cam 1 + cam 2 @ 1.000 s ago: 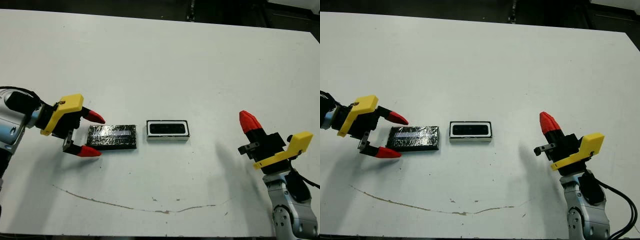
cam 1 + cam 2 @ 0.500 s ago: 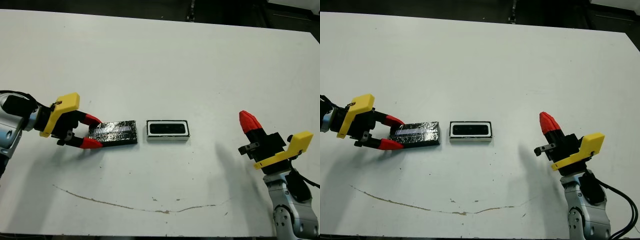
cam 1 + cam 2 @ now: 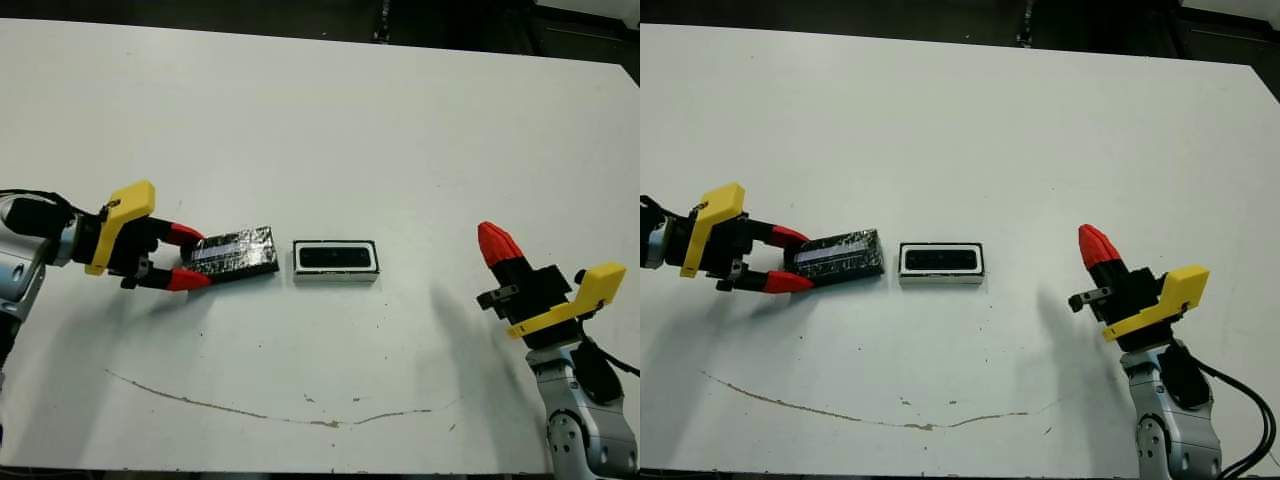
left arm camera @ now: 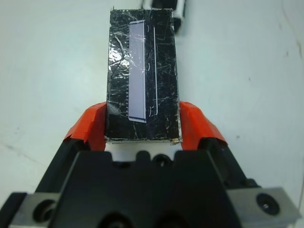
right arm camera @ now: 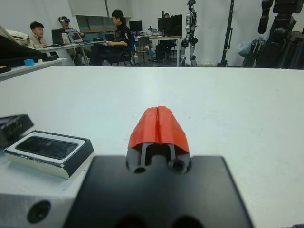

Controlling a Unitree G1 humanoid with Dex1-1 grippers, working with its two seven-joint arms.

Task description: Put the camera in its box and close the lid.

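Note:
The lid (image 3: 238, 249), a crinkly glossy black cover with a pale stripe, is held at its left end by my left gripper (image 3: 202, 258), which is shut on it. The lid is slightly askew, and its right end lies close to the box. The left wrist view shows the lid (image 4: 142, 71) clamped between both red fingers (image 4: 192, 116). Its box (image 3: 336, 277) sits at the table's middle with the camera (image 3: 336, 257) lying inside it. My right gripper (image 3: 496, 242) is shut and empty, well to the right of the box (image 5: 28, 159).
A thin brown curved mark (image 3: 250, 412) runs along the table near its front edge. In the right wrist view, people (image 5: 114, 35) sit at desks beyond the far edge, with robot stands (image 5: 192, 28) behind them.
My left gripper went from open beside the lid to shut on its left end. The lid has turned slightly and now sits askew. The right arm has not moved.

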